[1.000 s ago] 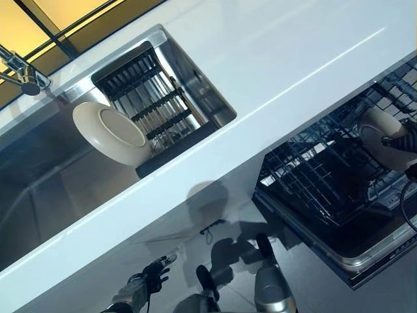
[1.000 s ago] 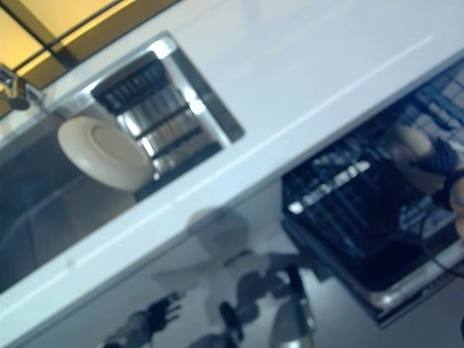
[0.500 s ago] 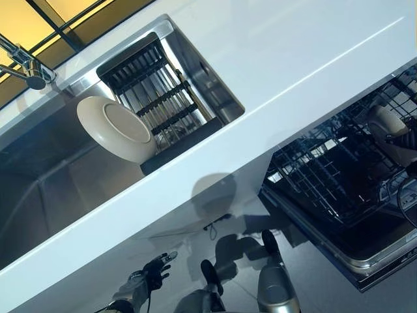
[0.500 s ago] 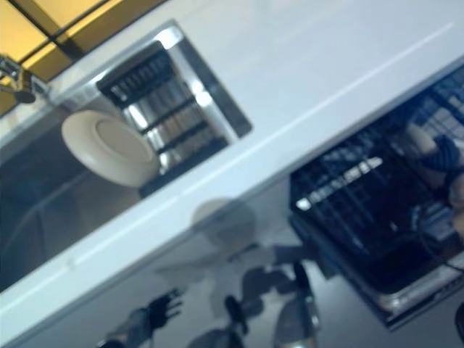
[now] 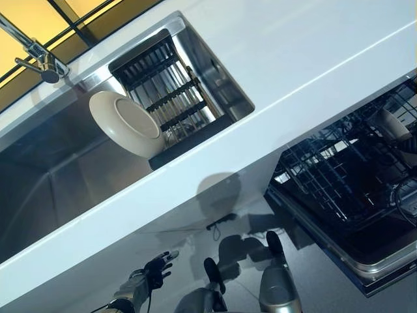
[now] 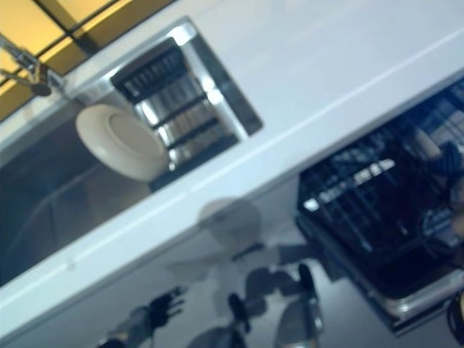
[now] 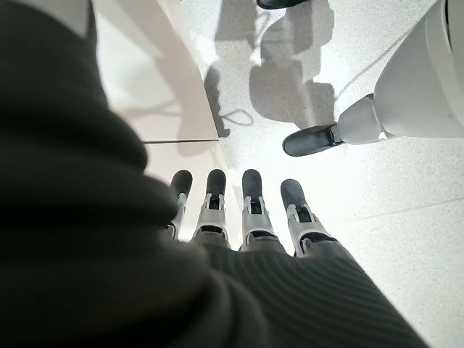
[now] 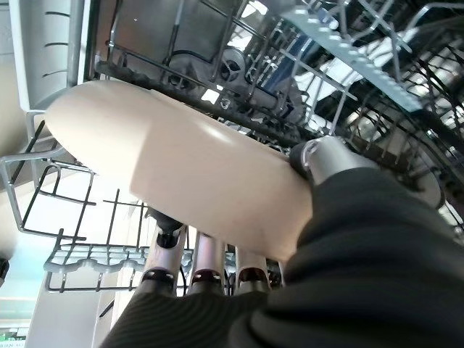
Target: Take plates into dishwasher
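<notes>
A white countertop (image 5: 313, 45) spans above the open dishwasher rack (image 5: 339, 176). In the sink (image 5: 58, 169), one cream plate (image 5: 127, 124) leans on a drying rack (image 5: 166, 98). The right hand (image 8: 210, 272) pinches another cream plate (image 8: 181, 167) inside the dishwasher. The left hand (image 7: 246, 210) hangs low, fingers straight, empty.

A cream plate (image 6: 119, 141) leans against the sink (image 6: 43, 196) rack (image 6: 177, 109).

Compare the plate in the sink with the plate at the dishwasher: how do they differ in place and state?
The sink plate leans against the black drying rack with no hand on it; the dishwasher plate is pinched in the right hand over the wire dishwasher rack. The sink plate shows its whole face; the dishwasher plate shows edge-on. Both are cream and round. The left hand hangs open and idle.
</notes>
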Motion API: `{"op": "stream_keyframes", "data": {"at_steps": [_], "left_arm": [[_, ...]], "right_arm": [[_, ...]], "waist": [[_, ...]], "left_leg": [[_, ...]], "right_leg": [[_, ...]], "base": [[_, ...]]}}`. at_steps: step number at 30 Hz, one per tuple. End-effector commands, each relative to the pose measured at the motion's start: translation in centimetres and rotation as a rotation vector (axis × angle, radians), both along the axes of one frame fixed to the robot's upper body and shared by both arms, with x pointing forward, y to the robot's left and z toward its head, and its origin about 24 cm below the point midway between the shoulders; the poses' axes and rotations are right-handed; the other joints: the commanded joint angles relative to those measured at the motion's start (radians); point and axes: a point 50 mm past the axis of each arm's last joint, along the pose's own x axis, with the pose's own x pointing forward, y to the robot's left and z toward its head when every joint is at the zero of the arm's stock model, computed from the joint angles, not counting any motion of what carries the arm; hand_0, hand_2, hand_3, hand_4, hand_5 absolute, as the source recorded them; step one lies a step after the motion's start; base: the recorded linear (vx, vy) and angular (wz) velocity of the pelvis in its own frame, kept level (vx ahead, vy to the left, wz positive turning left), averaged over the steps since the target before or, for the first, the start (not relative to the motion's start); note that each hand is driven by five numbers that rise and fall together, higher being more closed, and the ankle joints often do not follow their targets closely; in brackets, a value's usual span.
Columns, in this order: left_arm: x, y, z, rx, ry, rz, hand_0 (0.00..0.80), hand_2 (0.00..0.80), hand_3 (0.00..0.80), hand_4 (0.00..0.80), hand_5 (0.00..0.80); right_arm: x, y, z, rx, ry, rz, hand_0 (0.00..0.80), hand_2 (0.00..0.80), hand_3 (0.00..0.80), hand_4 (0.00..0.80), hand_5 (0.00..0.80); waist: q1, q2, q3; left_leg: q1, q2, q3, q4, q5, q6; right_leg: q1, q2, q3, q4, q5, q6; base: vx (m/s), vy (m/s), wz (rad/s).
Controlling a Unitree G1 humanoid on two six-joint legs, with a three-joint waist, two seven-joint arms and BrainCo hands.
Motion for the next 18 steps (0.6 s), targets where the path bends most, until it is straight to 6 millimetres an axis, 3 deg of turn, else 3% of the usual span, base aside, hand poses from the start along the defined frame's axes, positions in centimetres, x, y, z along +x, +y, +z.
{"op": "stream_keyframes", "data": {"at_steps": [1, 3, 4, 5, 6, 7, 18], "left_arm": [[0.9, 1.6, 0.6, 0.043, -0.013, -0.013, 0.000, 0.000, 0.000, 0.000, 0.000], [1.0, 1.7, 0.6, 0.047, -0.015, -0.017, 0.000, 0.000, 0.000, 0.000, 0.000], [1.0, 1.7, 0.6, 0.050, -0.015, -0.018, 0.000, 0.000, 0.000, 0.000, 0.000], [1.0, 1.8, 0.7, 0.052, -0.015, -0.019, 0.000, 0.000, 0.000, 0.000, 0.000], [1.1, 1.8, 0.7, 0.054, -0.015, -0.018, 0.000, 0.000, 0.000, 0.000, 0.000], [1.1, 1.9, 0.7, 0.055, -0.014, -0.018, 0.000, 0.000, 0.000, 0.000, 0.000], [0.5, 2.8, 0.6, 0.080, 0.008, -0.011, 0.000, 0.000, 0.000, 0.000, 0.000]], "right_arm": [[-0.2, 0.0, -3.7, 0.035, 0.140, -0.027, 0.800, 0.800, 0.800, 0.800, 0.800], [-0.5, -0.3, -4.1, 0.051, 0.139, -0.047, 0.800, 0.800, 0.800, 0.800, 0.800], [-0.6, -0.4, -4.2, 0.056, 0.141, -0.054, 0.693, 0.693, 0.693, 0.693, 0.693], [-0.7, -0.5, -4.4, 0.063, 0.140, -0.061, 0.486, 0.486, 0.486, 0.486, 0.486], [-0.8, -0.6, -4.4, 0.069, 0.132, -0.071, 0.129, 0.129, 0.129, 0.129, 0.129], [-0.9, -0.6, -4.5, 0.081, 0.131, -0.079, 0.000, 0.000, 0.000, 0.000, 0.000], [-2.6, -1.8, -5.4, 0.100, 0.127, -0.140, 0.000, 0.000, 0.000, 0.000, 0.000]], "waist": [[0.001, -0.064, -0.011], [0.004, -0.068, -0.012], [0.005, -0.070, -0.012], [0.005, -0.071, -0.013], [0.005, -0.074, -0.013], [0.004, -0.076, -0.013], [0.003, -0.137, -0.042]], "left_leg": [[0.077, 0.051, -0.022, -0.001, -0.030, -0.051], [0.078, 0.053, -0.023, -0.001, -0.031, -0.050], [0.077, 0.054, -0.023, -0.001, -0.031, -0.050], [0.077, 0.054, -0.023, -0.001, -0.030, -0.050], [0.078, 0.055, -0.023, -0.001, -0.030, -0.050], [0.078, 0.055, -0.023, -0.001, -0.030, -0.050], [0.097, 0.074, -0.023, -0.001, -0.042, -0.045]], "right_leg": [[-0.050, -0.049, 0.014, 0.013, 0.030, 0.024], [-0.046, -0.049, 0.013, 0.012, 0.031, 0.025], [-0.044, -0.048, 0.013, 0.011, 0.030, 0.025], [-0.043, -0.048, 0.013, 0.010, 0.031, 0.025], [-0.042, -0.047, 0.012, 0.010, 0.032, 0.026], [-0.041, -0.046, 0.013, 0.010, 0.032, 0.026], [-0.014, -0.025, 0.019, 0.003, 0.029, 0.029]], "base": [[0.000, 0.000, 0.00], [0.000, 0.000, 0.00], [0.000, 0.000, 0.00], [0.000, 0.000, 0.00], [0.000, 0.000, 0.00], [0.000, 0.000, 0.00], [0.019, -0.011, 0.00]]}}
